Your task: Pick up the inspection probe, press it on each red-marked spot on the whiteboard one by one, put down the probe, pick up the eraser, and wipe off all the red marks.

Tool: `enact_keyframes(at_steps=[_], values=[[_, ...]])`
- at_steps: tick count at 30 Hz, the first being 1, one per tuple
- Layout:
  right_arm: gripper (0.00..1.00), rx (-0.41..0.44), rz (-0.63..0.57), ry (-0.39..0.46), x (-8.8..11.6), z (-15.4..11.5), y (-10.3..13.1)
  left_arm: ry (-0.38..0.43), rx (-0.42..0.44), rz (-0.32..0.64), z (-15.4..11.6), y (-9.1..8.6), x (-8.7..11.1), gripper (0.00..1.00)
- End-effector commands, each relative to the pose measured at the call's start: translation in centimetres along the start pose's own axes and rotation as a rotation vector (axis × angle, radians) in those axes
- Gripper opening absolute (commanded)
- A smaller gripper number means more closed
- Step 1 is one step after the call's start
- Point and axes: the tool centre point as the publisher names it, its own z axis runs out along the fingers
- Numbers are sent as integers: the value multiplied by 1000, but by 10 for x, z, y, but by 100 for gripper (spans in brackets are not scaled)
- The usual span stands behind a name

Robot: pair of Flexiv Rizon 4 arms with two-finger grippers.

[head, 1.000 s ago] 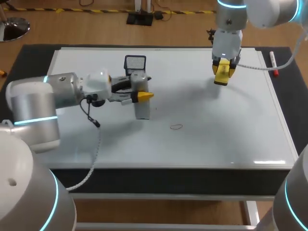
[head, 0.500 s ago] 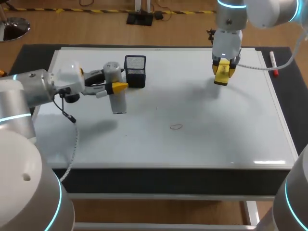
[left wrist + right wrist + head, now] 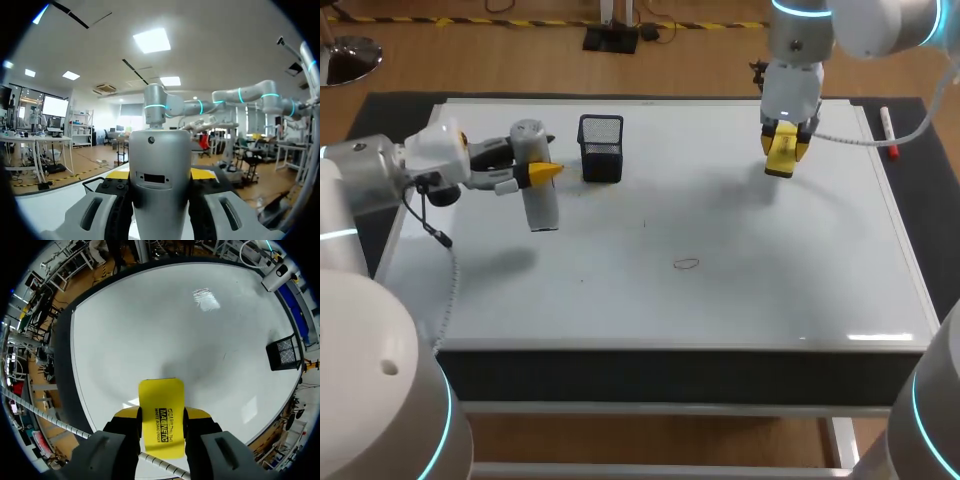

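Note:
The inspection probe (image 3: 538,200), a grey cylinder, hangs upright over the whiteboard's (image 3: 740,290) left part, just left of the black mesh holder (image 3: 601,148). My left gripper (image 3: 535,172) is shut on the probe from the side. In the left wrist view the probe (image 3: 160,170) stands between the black pads (image 3: 118,210). My right gripper (image 3: 785,138) hovers over the board's far right part, shut on the yellow eraser (image 3: 781,158). The right wrist view shows the eraser (image 3: 161,415) gripped above bare board (image 3: 150,325). A small reddish ring mark (image 3: 687,264) lies near the board's middle.
A red-and-white marker pen (image 3: 888,131) lies off the board's far right edge on the dark mat. A tiny dark speck (image 3: 643,224) sits on the board right of the probe. The mesh holder (image 3: 285,352) also shows in the right wrist view, far to the right of the eraser.
My left arm has carried the probe leftward, from in front of the mesh holder to its left side. The right arm and eraser have not moved.

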Motion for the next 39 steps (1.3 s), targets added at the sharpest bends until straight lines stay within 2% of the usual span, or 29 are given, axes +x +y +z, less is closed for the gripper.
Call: enact_keyframes(at_steps=[1, 7, 11, 15, 20, 26, 33, 39], values=[[0, 1, -2, 2, 1, -1, -1, 7, 0, -1, -2, -1, -2, 0], [0, 0, -12, -9, -2, -2, 4, 7, 0, -1, -2, -1, -2, 0], [0, 20, -91, -20, -10, 3, 48, 7, 0, -1, -2, -1, -2, 0], [0, 15, -140, -27, -7, 12, 81, 7, 0, -1, -2, -1, -2, 0], [0, -19, -172, -33, -1, 21, 114, 7, 0, -1, -2, -1, -2, 0], [0, 0, -236, -18, 0, 25, 154, 7, 0, -1, -2, -1, -2, 0], [0, 30, -349, 9, -20, 31, 205, 7, 0, -1, -2, -1, -2, 0], [0, 29, -441, 31, -48, 43, 235, 7, 0, -1, -2, -1, -2, 0]])
